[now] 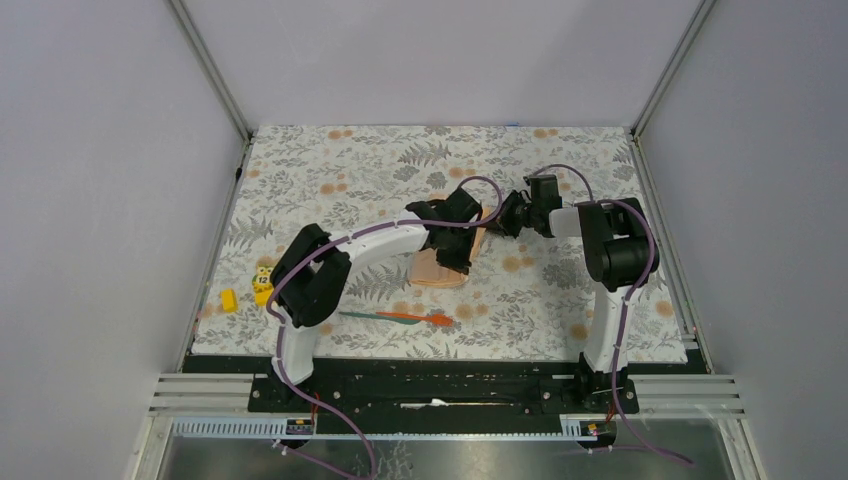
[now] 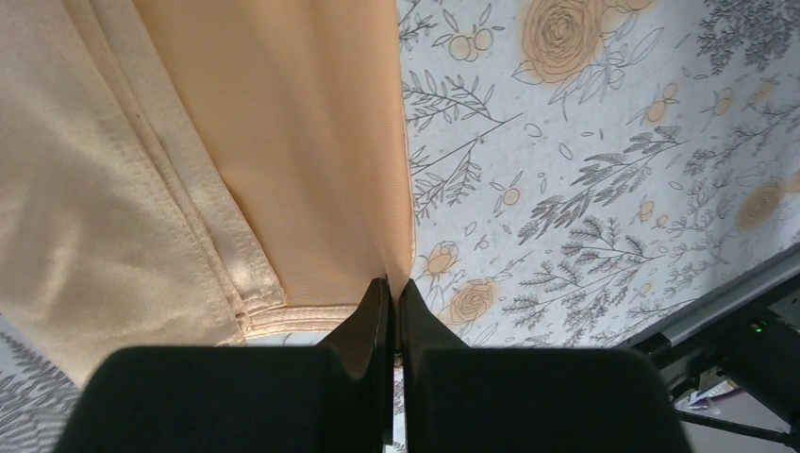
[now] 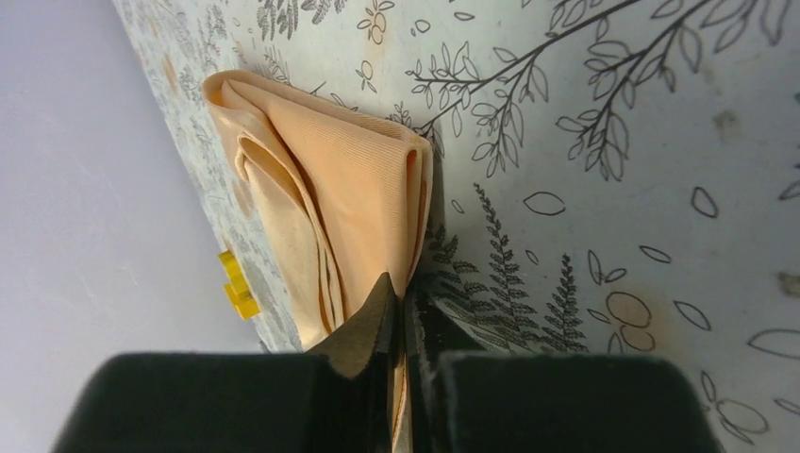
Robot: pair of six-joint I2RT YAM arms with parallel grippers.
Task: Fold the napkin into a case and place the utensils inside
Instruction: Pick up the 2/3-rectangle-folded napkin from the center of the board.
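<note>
The napkin [image 1: 440, 268] lies folded into a narrow, layered stack near the middle of the floral tablecloth [image 1: 330, 190], and both arms meet over it. From above, the arms' dark wrists hide most of the cloth and do not show how the jaws stand.

The wrist views settle that. The left gripper [image 2: 391, 288] has its fingers pressed together on the napkin's folded edge, with stitched hems of lower layers fanned out to the left of the pinch. The right gripper [image 3: 398, 297] is likewise pinched narrow on the napkin. Its view shows the stack end-on, several folds nested and a rounded crease at the upper left.

Only the overhead view shows the utensils [image 1: 400, 317]. They lie flat on the near side of the napkin, toward the arm bases and apart from it, the teal piece overlapping the orange one and reaching further left. Yellow blocks [image 1: 228, 299] sit well to the napkin's left, and the right wrist view catches a glimpse of them beyond the cloth.
</note>
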